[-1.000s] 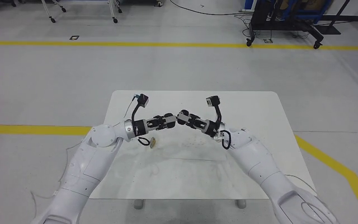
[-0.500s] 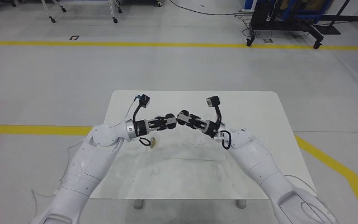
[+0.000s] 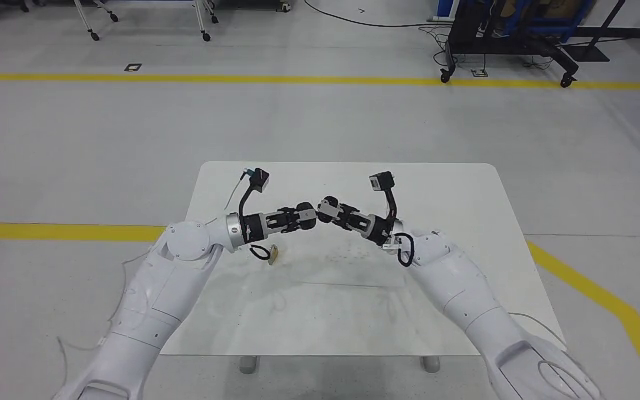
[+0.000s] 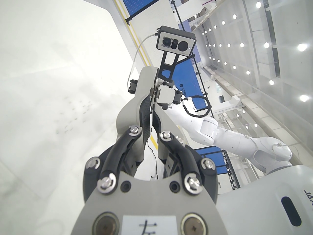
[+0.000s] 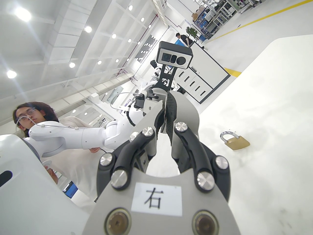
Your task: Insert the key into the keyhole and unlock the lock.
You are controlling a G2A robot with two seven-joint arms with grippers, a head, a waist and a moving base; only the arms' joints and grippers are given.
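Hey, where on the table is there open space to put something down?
The middle is crowded: the left end effector and the right end effector meet there. The far strip of the table beyond them is bare, and so is the near stretch right of the padlock.

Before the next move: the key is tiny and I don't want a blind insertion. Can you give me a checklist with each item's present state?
1. Key held in a gripper: cannot tell; the closed pads hide whatever sits between them.
2. Left gripper shut: ok.
3. Right gripper shut: ok.
4. Padlock reachable: ok; it lies flat on the table, apart from both grippers.
5. Padlock held steady for insertion: not ok; neither gripper touches it.
6. Keyhole facing a gripper: cannot tell.
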